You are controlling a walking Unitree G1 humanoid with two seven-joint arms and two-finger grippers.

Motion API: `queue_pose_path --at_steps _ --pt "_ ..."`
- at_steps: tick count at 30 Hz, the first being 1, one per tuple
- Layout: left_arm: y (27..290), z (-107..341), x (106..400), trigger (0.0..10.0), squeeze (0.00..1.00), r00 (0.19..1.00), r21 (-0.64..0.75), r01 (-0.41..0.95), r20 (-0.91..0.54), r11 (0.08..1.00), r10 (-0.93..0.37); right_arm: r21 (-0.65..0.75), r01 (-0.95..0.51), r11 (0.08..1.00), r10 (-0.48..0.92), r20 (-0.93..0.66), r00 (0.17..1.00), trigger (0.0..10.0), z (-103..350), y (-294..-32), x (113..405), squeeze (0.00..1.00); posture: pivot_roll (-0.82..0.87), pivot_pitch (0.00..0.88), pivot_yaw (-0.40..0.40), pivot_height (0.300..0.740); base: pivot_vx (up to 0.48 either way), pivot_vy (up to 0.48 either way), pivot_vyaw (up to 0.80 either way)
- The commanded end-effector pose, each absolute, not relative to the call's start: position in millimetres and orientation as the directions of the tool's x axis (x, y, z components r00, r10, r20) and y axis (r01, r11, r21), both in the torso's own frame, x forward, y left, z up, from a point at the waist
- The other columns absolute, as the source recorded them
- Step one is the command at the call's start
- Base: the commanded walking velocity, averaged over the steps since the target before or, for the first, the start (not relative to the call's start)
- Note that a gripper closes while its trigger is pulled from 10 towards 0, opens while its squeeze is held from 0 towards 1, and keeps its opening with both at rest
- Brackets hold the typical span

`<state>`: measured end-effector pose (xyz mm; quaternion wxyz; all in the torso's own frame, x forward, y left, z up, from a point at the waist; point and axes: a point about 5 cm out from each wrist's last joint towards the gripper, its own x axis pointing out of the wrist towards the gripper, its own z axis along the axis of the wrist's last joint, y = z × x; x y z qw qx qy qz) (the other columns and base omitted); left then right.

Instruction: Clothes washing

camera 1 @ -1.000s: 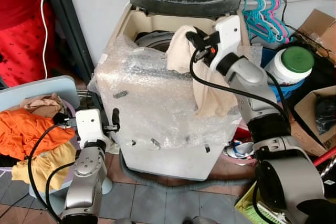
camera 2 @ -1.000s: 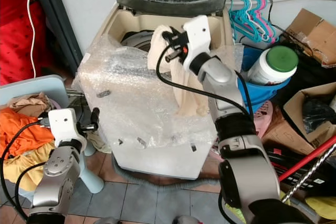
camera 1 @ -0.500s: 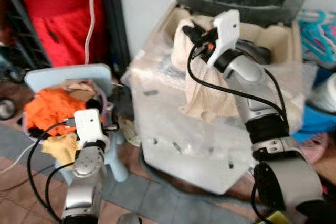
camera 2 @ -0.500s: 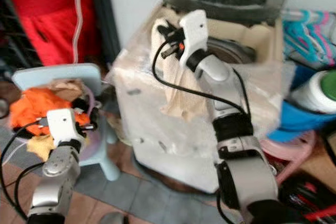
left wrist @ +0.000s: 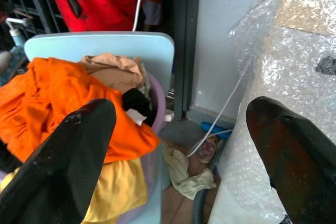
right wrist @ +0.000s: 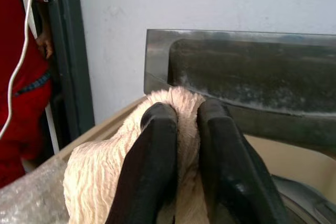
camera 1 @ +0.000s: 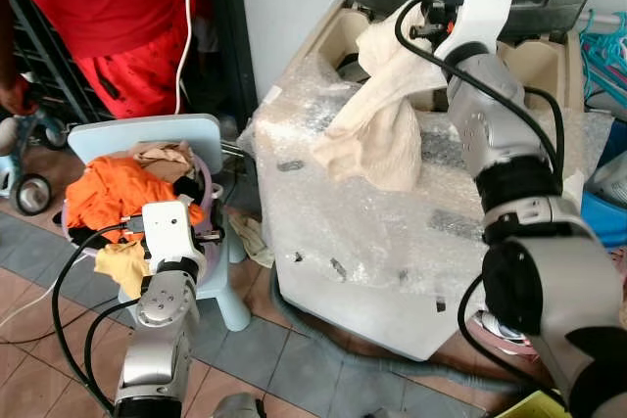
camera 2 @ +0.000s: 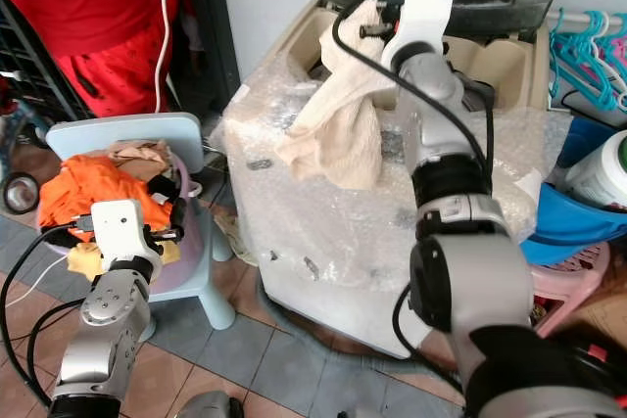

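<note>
A cream cloth (camera 1: 377, 115) hangs from my right gripper (camera 1: 428, 19), which is shut on its top end above the open top-loading washing machine (camera 1: 392, 203) wrapped in bubble wrap. The cloth drapes down over the machine's front top. In the right wrist view the black fingers (right wrist: 157, 150) pinch the cream cloth (right wrist: 105, 182) in front of the raised dark lid (right wrist: 236, 72). My left gripper (camera 1: 208, 234) is open, low beside a pale blue chair (camera 1: 147, 134) carrying a basin of orange, tan and yellow clothes (camera 1: 118, 193).
A person in red (camera 1: 108, 17) stands at the back left by a dark door frame. Coloured hangers (camera 2: 588, 36), a blue basin (camera 2: 578, 222) and a white jar (camera 2: 602, 168) are to the right of the machine. A rag (camera 1: 253, 240) lies on the tiled floor.
My right gripper has moved the cream cloth back toward the lid. The camera has kept shifting, so the chair and machine sit differently in the picture. The left arm has stayed low.
</note>
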<state>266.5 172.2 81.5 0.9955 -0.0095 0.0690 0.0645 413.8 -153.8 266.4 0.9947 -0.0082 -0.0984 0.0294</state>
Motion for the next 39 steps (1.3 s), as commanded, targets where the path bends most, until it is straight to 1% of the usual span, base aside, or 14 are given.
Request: queue_pose_path --at_steps 1,6,10,11,14,16,17,20,24,27,29,31,34,39 --pt "175 81 266 10.0 0.0 0.979 0.009 -0.138 -0.149 0.99 0.138 -0.037 -0.005 0.999 0.012 0.203 0.979 10.0 261 -160 411 1.0 -0.01 0.007 0.011 0.74 0.0 0.0 0.0" --pt "175 81 266 10.0 0.0 0.979 0.012 -0.134 -0.156 0.991 0.135 -0.113 0.087 0.99 -0.057 0.242 0.969 10.0 245 -178 398 1.0 -0.02 0.011 0.016 0.74 0.0 0.0 0.0" --pt "175 80 267 10.0 0.0 0.978 0.015 -0.13 -0.16 0.991 0.131 0.009 -0.105 0.994 0.1 0.232 0.968 10.0 231 -170 387 1.0 -0.02 0.013 0.023 0.74 0.0 0.0 0.0" --pt "176 80 267 10.0 0.0 0.978 0.018 -0.129 -0.161 0.992 0.13 -0.009 -0.205 0.979 0.202 0.204 0.958 10.0 224 -159 383 1.0 -0.02 0.012 0.026 0.74 0.0 0.0 0.0" --pt "176 80 267 10.0 0.0 0.979 0.02 -0.126 -0.161 0.992 0.128 -0.01 -0.313 0.95 0.31 0.17 0.935 10.0 214 -148 376 1.0 -0.02 0.012 0.028 0.74 0.0 0.0 0.0" --pt "176 80 267 10.0 0.0 0.979 0.023 -0.124 -0.161 0.992 0.126 -0.041 -0.43 0.902 0.431 0.141 0.891 10.0 204 -135 367 1.0 -0.02 0.012 0.028 0.74 0.0 0.0 0.0" --pt "177 81 267 10.0 0.0 0.979 0.025 -0.124 -0.16 0.992 0.126 -0.07 -0.552 0.831 0.557 0.084 0.827 10.0 192 -122 357 1.0 -0.02 0.015 0.029 0.74 0.0 0.0 0.0" --pt "178 81 266 10.0 0.0 0.979 0.027 -0.126 -0.156 0.992 0.129 -0.101 -0.615 0.782 0.62 0.018 0.784 10.0 179 -115 351 1.0 -0.01 0.019 0.03 0.74 0.0 0.0 0.0" --pt "178 82 265 10.0 0.0 0.979 0.032 -0.131 -0.151 0.991 0.134 -0.185 -0.612 0.769 0.604 -0.103 0.79 10.0 165 -117 356 1.0 0.0 0.021 0.029 0.74 0.0 0.0 0.0" --pt "179 83 265 10.0 0.0 0.979 0.036 -0.131 -0.151 0.991 0.135 -0.292 -0.565 0.772 0.547 -0.15 0.824 10.0 163 -125 364 1.0 0.0 0.02 0.029 0.74 0.0 0.0 0.0" --pt "179 82 266 10.0 0.0 0.979 0.039 -0.128 -0.152 0.991 0.133 -0.408 -0.414 0.813 0.397 -0.129 0.908 10.0 175 -141 380 1.0 0.0 0.017 0.028 0.74 0.0 0.0 0.0" --pt "178 82 266 10.0 0.0 0.98 0.04 -0.126 -0.153 0.991 0.131 -0.466 -0.306 0.83 0.299 -0.091 0.95 10.0 185 -152 389 1.0 -0.01 0.016 0.029 0.74 0.0 0.0 0.0" --pt "178 82 266 10.0 0.0 0.979 0.043 -0.134 -0.151 0.99 0.139 -0.389 0.02 0.921 0.042 0.151 0.988 10.0 236 -183 404 1.0 0.0 0.011 0.021 0.74 0.0 0.0 0.0" --pt "178 82 265 10.0 0.0 0.978 0.043 -0.141 -0.15 0.989 0.146 -0.292 0.075 0.953 0.003 0.259 0.966 10.0 249 -188 402 1.0 0.0 0.013 0.016 0.74 0.0 0.0 0.0"
